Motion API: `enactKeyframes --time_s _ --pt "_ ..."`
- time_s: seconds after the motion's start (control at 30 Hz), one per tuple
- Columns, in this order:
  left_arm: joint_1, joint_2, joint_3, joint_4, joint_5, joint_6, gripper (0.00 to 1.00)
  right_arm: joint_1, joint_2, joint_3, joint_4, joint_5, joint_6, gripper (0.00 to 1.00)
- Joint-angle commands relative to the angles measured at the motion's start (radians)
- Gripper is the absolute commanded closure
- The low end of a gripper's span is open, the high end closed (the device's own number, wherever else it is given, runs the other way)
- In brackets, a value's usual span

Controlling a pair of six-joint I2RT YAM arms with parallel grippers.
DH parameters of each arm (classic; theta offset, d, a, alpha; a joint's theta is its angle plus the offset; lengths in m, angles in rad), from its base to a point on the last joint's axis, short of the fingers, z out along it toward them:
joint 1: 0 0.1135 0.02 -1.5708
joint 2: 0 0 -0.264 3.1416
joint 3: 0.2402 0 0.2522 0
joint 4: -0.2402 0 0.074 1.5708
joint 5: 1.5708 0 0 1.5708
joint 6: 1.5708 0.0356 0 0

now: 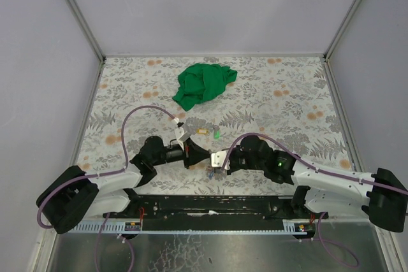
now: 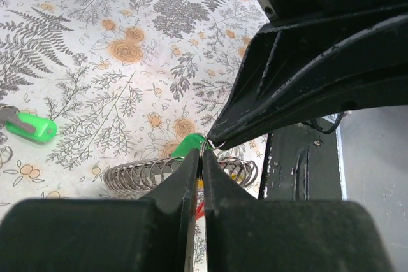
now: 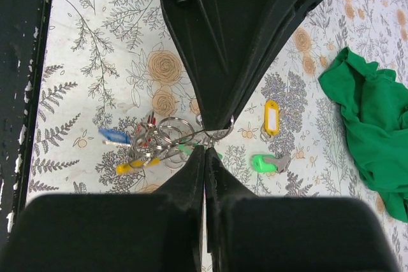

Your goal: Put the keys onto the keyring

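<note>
Pincers meet tip to tip low over the counter (image 1: 287, 81). The left pincer (image 2: 199, 157) and right pincer (image 3: 204, 152) are both pressed together, apparently nipping the keyring (image 3: 173, 133) wire. Best to hold steady and prise its coil apart. Just beyond lie the loose green key (image 3: 264, 162) and yellow key (image 3: 271, 117).

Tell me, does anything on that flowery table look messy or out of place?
A green cloth lies crumpled in a heap toward the far side of the table. A yellow-tagged key and a green-tagged key lie loose, apart from the bunch of keys. Nothing looks broken or spilled.
</note>
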Motion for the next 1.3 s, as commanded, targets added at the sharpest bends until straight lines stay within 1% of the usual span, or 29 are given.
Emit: enactKeyframes --time_s 0.0,0.13,0.23,0.27,0.4,0.53,0.6,0.77,0.9,1.0,1.13,1.2,1.23,1.27 --pt "0.004 -0.008 -0.016 0.130 -0.123 -0.071 1.00 0.010 0.014 -0.026 -0.001 -0.014 0.041 1.00" --pt "-0.009 0.014 -0.028 0.169 -0.182 -0.090 1.00 0.012 0.022 -0.023 0.031 -0.033 0.052 1.00" --pt "-0.010 0.035 -0.041 0.191 -0.204 -0.085 0.99 0.011 0.024 -0.026 0.044 -0.006 0.077 1.00" --pt "-0.009 0.039 -0.044 0.192 -0.205 -0.082 0.96 0.011 0.023 -0.026 0.046 0.006 0.090 1.00" --pt "-0.009 0.004 -0.071 0.174 -0.255 -0.072 0.73 0.011 0.017 -0.033 0.033 0.027 0.144 1.00" --pt "-0.009 -0.087 -0.084 0.068 -0.348 -0.054 0.62 0.011 0.031 -0.033 0.024 0.023 0.201 1.00" --pt "-0.008 -0.140 -0.086 0.002 -0.403 -0.057 0.57 0.011 0.058 -0.030 0.022 0.028 0.225 1.00" --pt "-0.009 -0.290 -0.118 -0.115 -0.549 -0.116 0.51 0.011 0.163 0.005 0.024 0.075 0.290 1.00" --pt "-0.007 -0.406 -0.129 -0.236 -0.666 -0.165 0.49 0.011 0.275 0.039 0.082 0.069 0.322 1.00" --pt "-0.006 -0.485 -0.120 -0.337 -0.728 -0.190 0.46 0.011 0.357 0.069 0.128 0.063 0.343 0.94" --pt "-0.005 -0.569 -0.093 -0.455 -0.798 -0.218 0.35 0.011 0.431 0.121 0.113 0.100 0.380 0.84" --pt "-0.005 -0.609 -0.069 -0.532 -0.848 -0.233 0.31 0.011 0.433 0.140 0.090 0.135 0.401 0.75" --pt "-0.005 -0.628 -0.058 -0.568 -0.873 -0.242 0.27 0.011 0.425 0.144 0.078 0.152 0.407 0.68" --pt "-0.006 -0.648 -0.048 -0.599 -0.892 -0.252 0.21 0.010 0.409 0.144 0.069 0.166 0.413 0.62"
